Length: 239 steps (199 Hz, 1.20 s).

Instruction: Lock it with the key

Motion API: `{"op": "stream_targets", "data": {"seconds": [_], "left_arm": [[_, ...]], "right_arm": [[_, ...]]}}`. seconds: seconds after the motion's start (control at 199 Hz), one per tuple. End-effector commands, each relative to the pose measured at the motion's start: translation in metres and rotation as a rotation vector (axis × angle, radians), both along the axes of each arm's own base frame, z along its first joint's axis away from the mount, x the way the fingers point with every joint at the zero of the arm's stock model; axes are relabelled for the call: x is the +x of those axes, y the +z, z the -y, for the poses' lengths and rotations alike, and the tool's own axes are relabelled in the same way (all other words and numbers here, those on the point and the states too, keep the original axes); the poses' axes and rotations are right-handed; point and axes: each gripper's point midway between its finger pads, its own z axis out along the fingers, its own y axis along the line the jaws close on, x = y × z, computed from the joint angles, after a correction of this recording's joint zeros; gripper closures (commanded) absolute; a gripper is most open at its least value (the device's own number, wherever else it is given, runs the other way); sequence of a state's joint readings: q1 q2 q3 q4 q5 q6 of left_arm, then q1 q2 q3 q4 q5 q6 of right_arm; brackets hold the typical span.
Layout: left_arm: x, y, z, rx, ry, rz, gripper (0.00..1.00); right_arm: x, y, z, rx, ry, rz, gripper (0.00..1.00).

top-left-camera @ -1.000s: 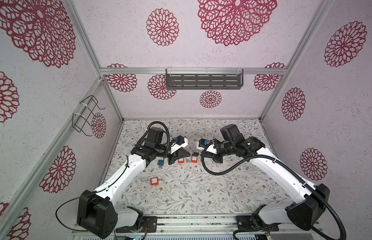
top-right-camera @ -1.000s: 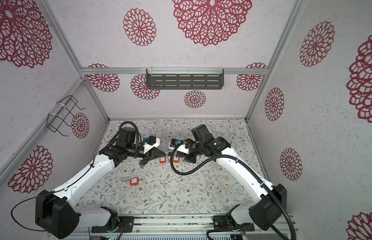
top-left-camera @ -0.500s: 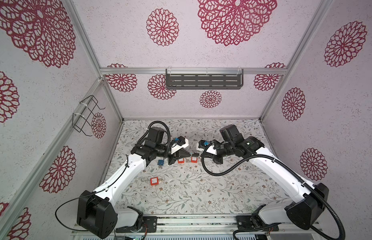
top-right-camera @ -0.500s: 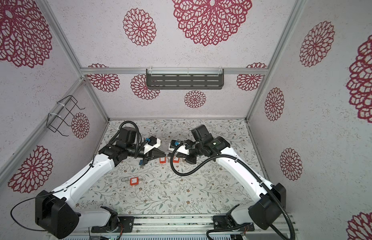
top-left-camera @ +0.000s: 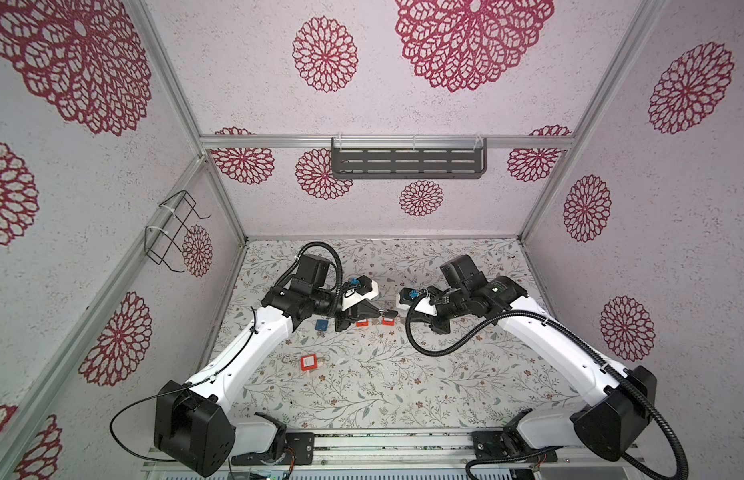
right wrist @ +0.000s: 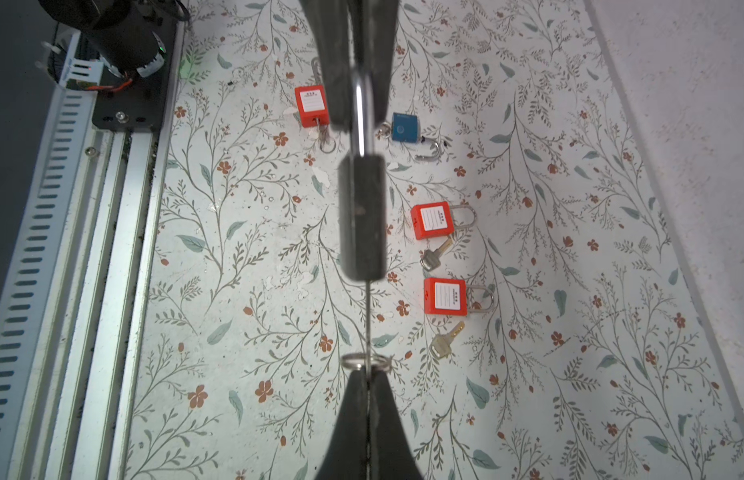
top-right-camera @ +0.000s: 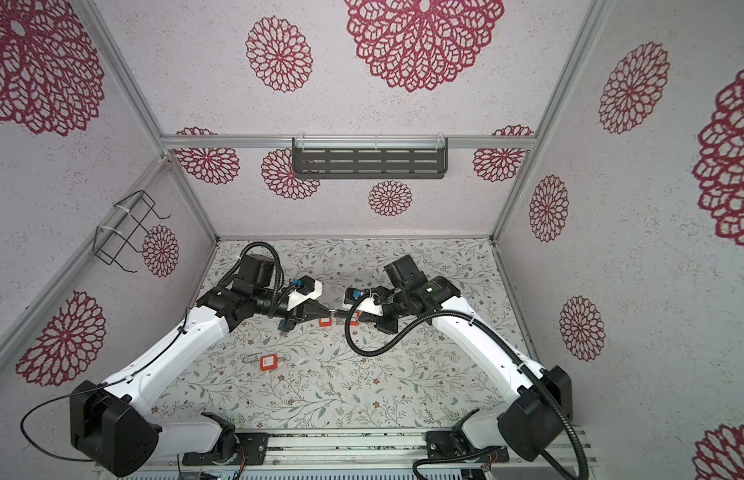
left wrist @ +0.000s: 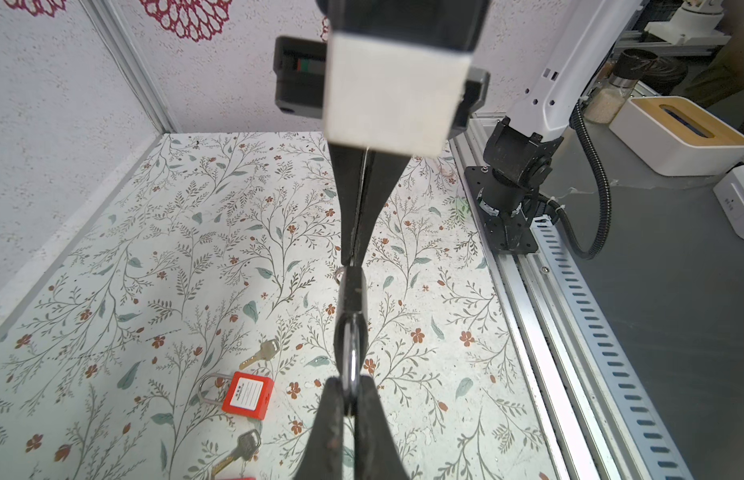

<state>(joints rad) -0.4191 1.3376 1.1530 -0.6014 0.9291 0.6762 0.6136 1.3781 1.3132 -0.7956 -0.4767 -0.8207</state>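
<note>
Jaws clamped: left gripper (left wrist: 350, 392) holds the black padlock (right wrist: 362, 216) by its shackle (right wrist: 359, 120), right gripper (right wrist: 367, 380) holds the key (right wrist: 367, 332), aligned end-on down mid-frame.

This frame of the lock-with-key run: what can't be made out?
- Head of the key: right wrist view, pinched inside right gripper; only its key ring and blade edge show.
- Shackle latched or open: both wrist views see the black padlock edge-on; left gripper covers its bend.
- Both top views: padlock too small, partly under the grippers.
- A red padlock: left wrist view, cut by the frame edge.
</note>
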Motion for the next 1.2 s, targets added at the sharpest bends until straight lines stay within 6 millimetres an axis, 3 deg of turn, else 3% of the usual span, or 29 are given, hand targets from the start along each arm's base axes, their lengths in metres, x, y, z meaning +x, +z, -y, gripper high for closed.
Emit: {"op": "stream_targets", "data": {"seconds": [0.0, 0.246, 0.563, 0.664, 0.935, 1.197], "left_arm": [[-0.001, 0.003, -0.001, 0.006, -0.028, 0.019, 1.0], [-0.002, -0.024, -0.009, 0.149, -0.058, -0.036, 1.0], [0.004, -0.096, -0.03, 0.422, -0.067, -0.102, 1.0], [0.0, -0.115, -0.034, 0.466, -0.075, -0.142, 1.0], [-0.014, -0.146, -0.018, 0.625, -0.173, -0.243, 1.0], [-0.013, -0.168, 0.011, 0.699, -0.248, -0.309, 1.0]], "right_arm": [[-0.006, -0.004, 0.012, -0.039, -0.003, -0.007, 1.0], [0.013, -0.033, 0.034, -0.058, -0.244, -0.03, 1.0], [0.027, -0.019, 0.036, 0.151, -0.545, -0.085, 1.0], [0.026, -0.024, 0.038, 0.189, -0.615, -0.113, 1.0], [0.01, -0.056, 0.034, 0.204, -0.74, -0.192, 1.0], [0.001, -0.076, 0.051, 0.221, -0.862, -0.218, 1.0]]}}
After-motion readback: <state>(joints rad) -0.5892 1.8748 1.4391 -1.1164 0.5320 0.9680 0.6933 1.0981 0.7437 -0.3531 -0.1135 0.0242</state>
